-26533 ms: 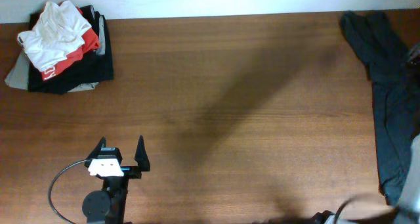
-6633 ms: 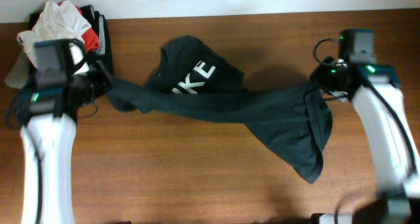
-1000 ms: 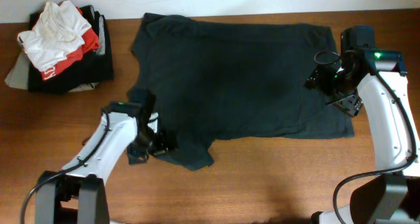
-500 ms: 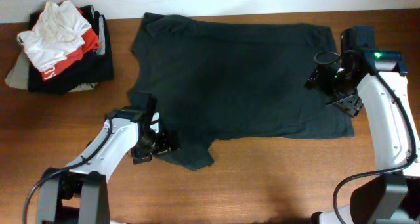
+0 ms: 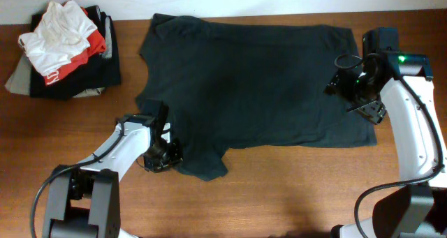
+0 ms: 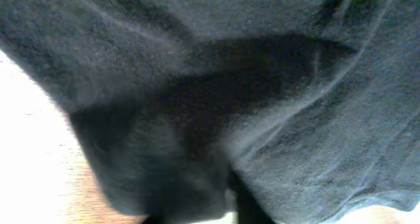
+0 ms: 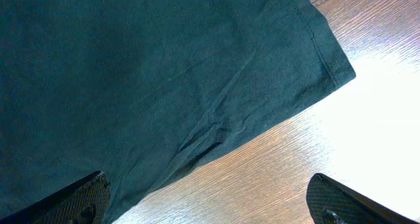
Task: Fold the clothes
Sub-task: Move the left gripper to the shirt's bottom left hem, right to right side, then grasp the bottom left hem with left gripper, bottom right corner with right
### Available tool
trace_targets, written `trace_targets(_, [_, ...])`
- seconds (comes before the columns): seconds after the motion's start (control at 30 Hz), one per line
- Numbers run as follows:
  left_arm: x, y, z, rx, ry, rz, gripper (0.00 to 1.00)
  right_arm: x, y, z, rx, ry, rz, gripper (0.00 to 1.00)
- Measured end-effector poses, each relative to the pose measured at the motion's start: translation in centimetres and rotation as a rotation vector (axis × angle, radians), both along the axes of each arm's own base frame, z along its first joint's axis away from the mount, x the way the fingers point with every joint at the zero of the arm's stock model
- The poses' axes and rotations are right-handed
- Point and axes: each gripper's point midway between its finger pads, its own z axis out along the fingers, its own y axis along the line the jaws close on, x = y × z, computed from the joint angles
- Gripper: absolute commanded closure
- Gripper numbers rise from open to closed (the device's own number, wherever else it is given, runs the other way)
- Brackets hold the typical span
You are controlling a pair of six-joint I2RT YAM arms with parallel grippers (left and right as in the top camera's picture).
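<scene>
The table [image 5: 279, 189] bears 2 groups of cloth. At its far left corner sits a stack of garments: a crumpled white one [image 5: 59, 28] on top, a red one [image 5: 77, 60] under it, and dark folded pieces [image 5: 84, 77] beneath. The charcoal T-shirt [image 5: 251, 77] lies spread flat over the middle and far side of the table, plain dark cloth upward. Its hem is toward the right arm, and 1 sleeve [image 5: 199, 165] juts out toward the near edge. The left gripper [image 5: 162, 155] rests at the outer edge of that sleeve. From above its jaws look drawn in on the cloth. The left wrist view is filled almost wholly with dark, blurred fabric [image 6: 295, 119], and a fold is gathered down toward the bottom of the frame where the fingers sit. So it appears to be still closing on a pinch of sleeve, though the fingertips themselves are hard to make out. Only a sliver of table [image 6: 39, 152] shows at that view's left edge. The right gripper [image 5: 356, 102] is over the hem corner on the right side. Its own camera shows what the overhead cannot: the 2 fingers [image 7: 85, 194] spread wide at the bottom corners of the frame with nothing between them. Below them lie the stitched hem corner [image 7: 331, 69] and soft creases in the cloth, flat on the wood grain.
</scene>
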Motion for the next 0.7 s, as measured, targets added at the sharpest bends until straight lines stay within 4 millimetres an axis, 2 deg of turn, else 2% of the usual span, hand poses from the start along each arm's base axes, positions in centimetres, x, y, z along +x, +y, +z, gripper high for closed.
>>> trace_targets(0.1, [-0.5,0.1,0.0,0.004,0.021,-0.001,0.99,0.0,0.0,0.0,-0.001,-0.001,0.0,0.01])
trace_targets(0.23, [-2.2,0.4,0.5,0.018,0.089,-0.001,0.99,0.0,-0.3,0.0,-0.014,0.0,-0.003,0.01])
trace_targets(0.33, [-2.1,0.5,1.8,0.018,0.05,-0.002,0.99,-0.1,-0.6,0.0,-0.017,0.001,-0.029,0.01])
trace_targets(0.4, [-1.6,0.7,2.9,0.025,0.0,-0.003,0.99,-0.3,-1.3,-0.1,-0.013,0.005,-0.073,0.01])
trace_targets(0.5, [-1.3,1.2,4.2,0.042,-0.058,-0.003,0.99,-1.1,-3.5,-0.5,-0.007,0.022,-0.156,0.01])
trace_targets(0.57, [-1.4,1.3,4.6,0.05,-0.068,-0.003,0.99,-2.1,-4.6,-1.6,0.0,0.057,-0.204,0.01])
trace_targets(0.7, [-1.5,1.5,4.6,0.062,-0.064,-0.003,0.99,-3.8,-6.2,-5.4,0.008,0.107,-0.27,0.01])
